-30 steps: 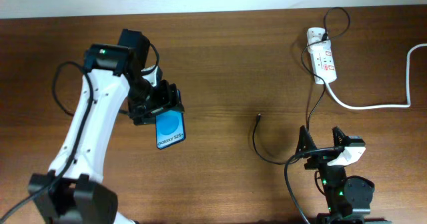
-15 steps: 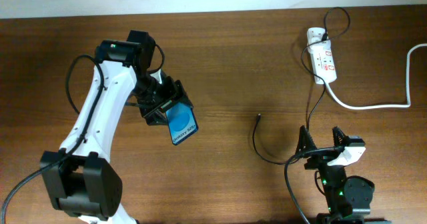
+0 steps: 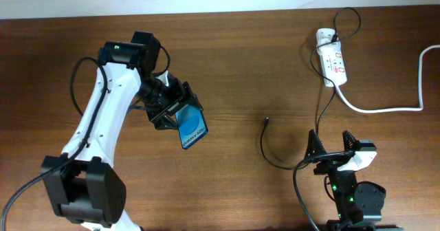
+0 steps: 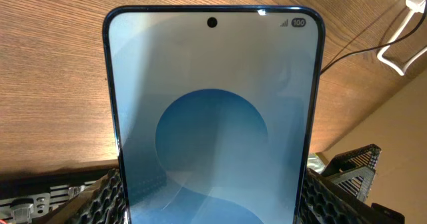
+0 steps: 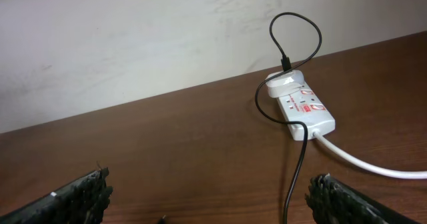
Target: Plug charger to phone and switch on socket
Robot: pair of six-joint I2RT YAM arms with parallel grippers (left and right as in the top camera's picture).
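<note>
My left gripper point(image 3: 170, 111) is shut on the phone point(image 3: 192, 128), a slim smartphone with a bright blue screen, held above the table left of centre. The phone point(image 4: 213, 117) fills the left wrist view between the jaws. The charger point(image 3: 263, 147) is a thin black cable lying on the table, its connector tip point(image 3: 267, 119) free at mid-table. It runs up to the white socket point(image 3: 331, 61) at the back right. My right gripper point(image 3: 335, 147) is open and empty near the front edge. The socket point(image 5: 301, 107) and the charger point(image 5: 297, 164) show in the right wrist view.
The socket's thick white cord point(image 3: 385, 109) curves off to the right edge. A pale wall point(image 5: 167, 31) runs behind the table's far edge. The wooden table point(image 3: 240, 66) lies between the two arms.
My left arm has carried the phone right and a little forward, turning it so its free end tilts further toward the right. The right arm and cable have not moved.
</note>
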